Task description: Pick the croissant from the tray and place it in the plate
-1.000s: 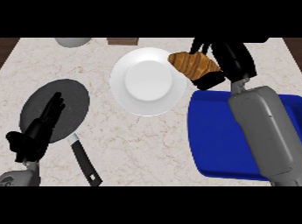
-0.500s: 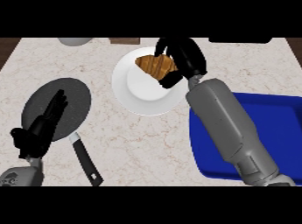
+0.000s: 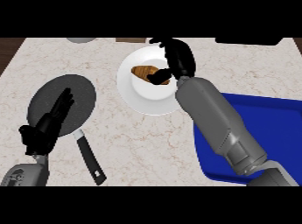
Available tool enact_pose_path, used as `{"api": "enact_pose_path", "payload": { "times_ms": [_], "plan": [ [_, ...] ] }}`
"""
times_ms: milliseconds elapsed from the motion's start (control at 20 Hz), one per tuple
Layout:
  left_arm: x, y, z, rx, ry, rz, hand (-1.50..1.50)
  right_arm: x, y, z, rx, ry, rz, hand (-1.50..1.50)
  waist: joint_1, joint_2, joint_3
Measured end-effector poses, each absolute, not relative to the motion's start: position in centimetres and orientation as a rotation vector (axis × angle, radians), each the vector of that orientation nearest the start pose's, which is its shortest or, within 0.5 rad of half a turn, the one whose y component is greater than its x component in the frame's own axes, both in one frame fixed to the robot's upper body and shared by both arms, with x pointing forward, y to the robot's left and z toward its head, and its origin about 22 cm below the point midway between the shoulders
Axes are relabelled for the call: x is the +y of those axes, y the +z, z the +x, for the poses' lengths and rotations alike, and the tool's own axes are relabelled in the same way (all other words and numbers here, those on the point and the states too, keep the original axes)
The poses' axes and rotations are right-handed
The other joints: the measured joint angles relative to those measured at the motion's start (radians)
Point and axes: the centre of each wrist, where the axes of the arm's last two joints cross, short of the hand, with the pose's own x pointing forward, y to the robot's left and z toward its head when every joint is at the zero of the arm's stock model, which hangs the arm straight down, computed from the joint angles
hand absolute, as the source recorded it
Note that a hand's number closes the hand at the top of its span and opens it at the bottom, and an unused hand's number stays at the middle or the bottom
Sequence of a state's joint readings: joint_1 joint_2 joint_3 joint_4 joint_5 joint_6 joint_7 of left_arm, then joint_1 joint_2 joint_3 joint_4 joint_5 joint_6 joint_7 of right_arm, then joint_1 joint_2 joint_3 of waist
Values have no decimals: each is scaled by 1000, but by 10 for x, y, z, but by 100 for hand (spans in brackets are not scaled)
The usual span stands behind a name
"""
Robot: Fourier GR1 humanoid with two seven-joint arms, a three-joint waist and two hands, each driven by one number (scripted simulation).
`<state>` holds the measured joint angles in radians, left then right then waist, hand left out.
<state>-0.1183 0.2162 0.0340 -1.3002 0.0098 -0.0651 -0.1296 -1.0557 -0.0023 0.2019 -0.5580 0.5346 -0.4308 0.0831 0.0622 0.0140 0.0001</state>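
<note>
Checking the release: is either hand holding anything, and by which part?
Right hand sits at the right end of the croissant, over the plate; whether it grips cannot be told. Left hand, open over the pan, holds nothing.

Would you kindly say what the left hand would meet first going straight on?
Likely the frying pan: the left hand points up-right across its dark disc, though height above it is unclear.
</note>
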Motion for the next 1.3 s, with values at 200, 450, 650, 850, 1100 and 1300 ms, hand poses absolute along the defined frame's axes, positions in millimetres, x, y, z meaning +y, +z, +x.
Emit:
{"api": "enact_pose_path", "payload": {
  "times_ms": [200, 450, 650, 850, 1100, 1300],
  "plan": [
    [284, -17, 272, -1538, -196, 105, 0, -66, 85, 430, -1636, 661, -616, -150, 9, 4, 0],
    [284, -13, 276, -1541, -194, 107, 0, -73, 85, 433, -1690, 474, -528, -150, 3, 3, 1],
    [286, -16, 270, -1538, -184, 117, 0, -92, 80, 435, -1726, 298, -432, -150, -12, 1, 1],
    [294, -15, 265, -1536, -169, 134, 0, -131, 68, 438, -1733, 161, -314, -150, -24, -1, 1],
    [298, -15, 258, -1535, -163, 141, 0, -198, 48, 436, -1760, 101, -240, -150, -36, -4, 1],
    [297, -16, 259, -1536, -163, 141, 0, -246, 36, 429, -1783, 126, -210, -150, -38, -4, 1]
  ]
}}
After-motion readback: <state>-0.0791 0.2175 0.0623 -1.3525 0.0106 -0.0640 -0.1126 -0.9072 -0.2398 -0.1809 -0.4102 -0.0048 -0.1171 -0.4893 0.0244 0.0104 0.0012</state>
